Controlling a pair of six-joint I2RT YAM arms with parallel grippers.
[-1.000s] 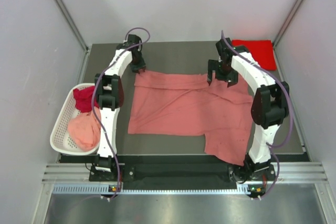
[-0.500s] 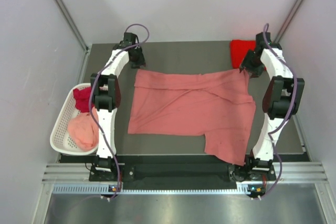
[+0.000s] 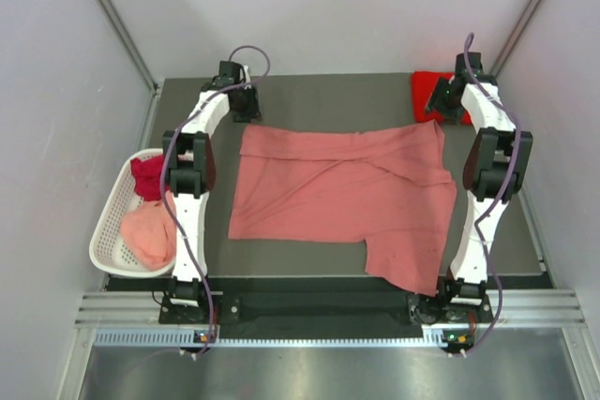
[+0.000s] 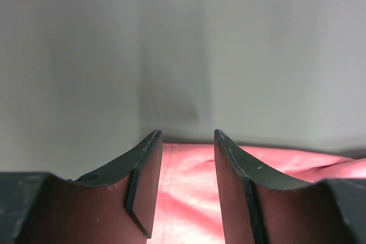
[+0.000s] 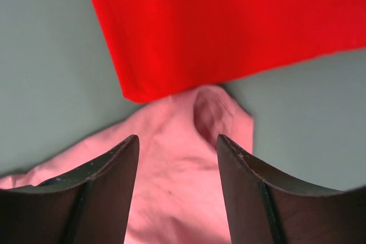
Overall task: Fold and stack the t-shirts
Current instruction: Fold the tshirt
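A salmon pink t-shirt (image 3: 347,194) lies spread on the dark table, one corner hanging toward the front right. A folded bright red t-shirt (image 3: 433,91) lies at the back right. My left gripper (image 3: 246,111) is open and empty above the shirt's back left corner (image 4: 189,198). My right gripper (image 3: 439,111) is open and empty above the shirt's back right corner (image 5: 189,187), which touches the red shirt's edge (image 5: 229,21). A dark crimson shirt (image 3: 148,177) and a pale pink shirt (image 3: 150,231) lie in the basket.
A white slotted basket (image 3: 105,231) stands on the table at its left edge. Grey walls enclose the table at the back and sides. The table's front edge (image 3: 319,276) runs just ahead of the arm bases.
My right gripper has moved from the shirt's back middle out to the back right corner, drawing the folded cloth flat, and has let it go. The left arm barely moved.
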